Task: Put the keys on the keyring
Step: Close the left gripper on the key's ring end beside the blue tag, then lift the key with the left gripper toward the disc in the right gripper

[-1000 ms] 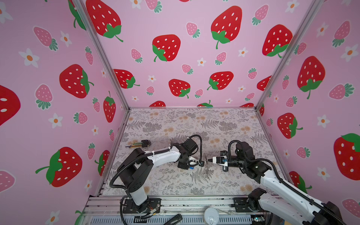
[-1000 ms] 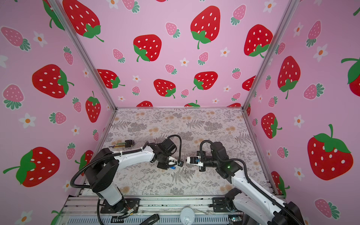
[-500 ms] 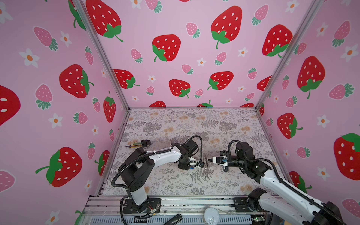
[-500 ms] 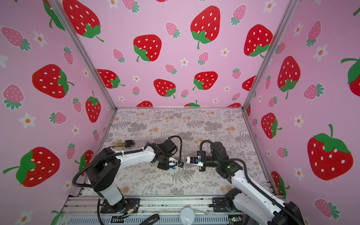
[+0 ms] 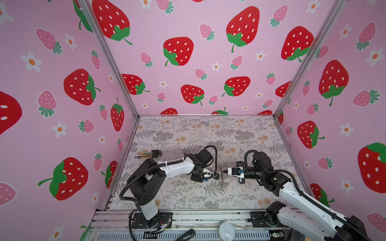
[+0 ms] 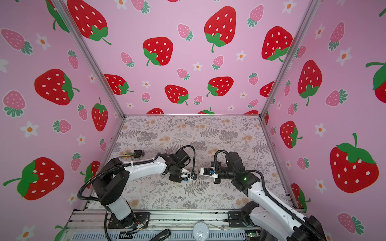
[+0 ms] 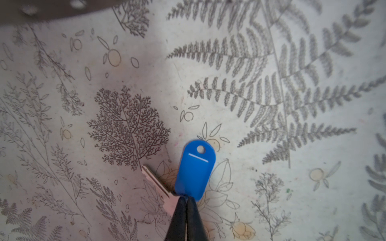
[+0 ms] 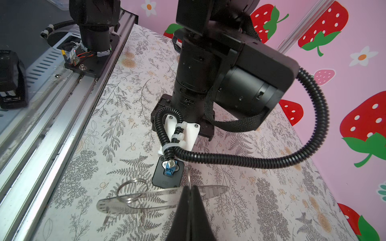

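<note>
My left gripper (image 7: pixel 185 201) pinches the key (image 7: pixel 195 169) by its blue head (arm low over the desk (image 5: pixel 188 133)); my right gripper (image 8: pixel 190 188), held level, clamps the keyring (image 8: pixel 215 191).

Blue-headed key (image 7: pixel 195 170) pinched at head's end by closed left pincer (image 7: pixel 185 199), metal blade angled aside, fern-print bench (image 7: pixel 292 198) behind; blurred grey keyring (image 7: pixel 48 11) band partly visible.

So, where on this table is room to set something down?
Free: the far table up to the back wall, and the near strip before the front rail. Crowded: the middle, where left gripper with key meets right gripper with keyring; a tool bundle lies at the left edge.
</note>
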`<state>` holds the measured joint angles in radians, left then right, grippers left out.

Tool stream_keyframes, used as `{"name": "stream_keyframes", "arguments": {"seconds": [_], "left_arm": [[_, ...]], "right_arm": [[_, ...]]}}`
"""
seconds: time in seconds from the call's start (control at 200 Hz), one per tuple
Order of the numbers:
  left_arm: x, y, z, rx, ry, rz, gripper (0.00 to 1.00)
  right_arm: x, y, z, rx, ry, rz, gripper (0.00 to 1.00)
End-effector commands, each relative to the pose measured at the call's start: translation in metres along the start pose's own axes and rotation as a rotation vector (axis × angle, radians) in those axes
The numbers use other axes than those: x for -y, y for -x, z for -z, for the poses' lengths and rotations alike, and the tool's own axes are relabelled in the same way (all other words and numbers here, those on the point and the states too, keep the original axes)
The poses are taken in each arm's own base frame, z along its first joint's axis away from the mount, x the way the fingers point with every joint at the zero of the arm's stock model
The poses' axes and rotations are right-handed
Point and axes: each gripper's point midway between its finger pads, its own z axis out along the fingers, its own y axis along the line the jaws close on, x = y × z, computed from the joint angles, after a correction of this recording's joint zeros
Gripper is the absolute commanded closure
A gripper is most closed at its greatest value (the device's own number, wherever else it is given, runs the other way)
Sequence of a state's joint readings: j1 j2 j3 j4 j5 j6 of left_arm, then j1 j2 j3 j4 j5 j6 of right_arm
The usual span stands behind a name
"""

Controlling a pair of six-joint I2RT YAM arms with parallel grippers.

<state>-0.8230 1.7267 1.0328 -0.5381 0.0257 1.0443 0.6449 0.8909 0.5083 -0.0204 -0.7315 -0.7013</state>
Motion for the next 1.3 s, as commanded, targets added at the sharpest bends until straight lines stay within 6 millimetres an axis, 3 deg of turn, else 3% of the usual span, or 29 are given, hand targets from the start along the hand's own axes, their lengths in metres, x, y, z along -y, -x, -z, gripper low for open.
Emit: {"name": "stream_keyframes", "arguments": {"seconds": [0.0,0.195,0.43,0.59,0.81,1.0,1.16,1.295], "left_arm": [[0.004,0.001,0.0,0.001,-0.019,-0.006,1.0],[-0.015,0.011,0.023,0.106,0.001,0.158,1.0],[-0.045,0.022,0.083,0.423,0.083,0.412,1.0],[-0.055,0.028,0.124,0.631,0.146,0.507,1.0],[-0.065,0.04,0.171,0.865,0.219,0.543,1.0],[-0.07,0.05,0.204,1.004,0.235,0.54,1.0],[-0.068,0.056,0.219,1.048,0.241,0.501,1.0],[-0.054,0.065,0.222,1.064,0.254,0.396,1.0]], "right_arm": [[0.0,0.004,0.001,0.014,0.006,0.016,1.0],[0.003,0.004,0.003,0.009,-0.012,0.023,1.0],[0.013,0.01,0.006,0.01,-0.054,0.01,1.0],[0.017,0.015,0.007,0.03,-0.064,-0.017,1.0],[0.026,0.031,0.006,0.076,-0.047,-0.053,1.0],[0.032,0.03,-0.006,0.071,-0.001,-0.158,1.0],[0.036,0.03,-0.012,0.071,0.032,-0.216,1.0],[0.039,0.033,-0.016,0.084,0.048,-0.209,1.0]]}}
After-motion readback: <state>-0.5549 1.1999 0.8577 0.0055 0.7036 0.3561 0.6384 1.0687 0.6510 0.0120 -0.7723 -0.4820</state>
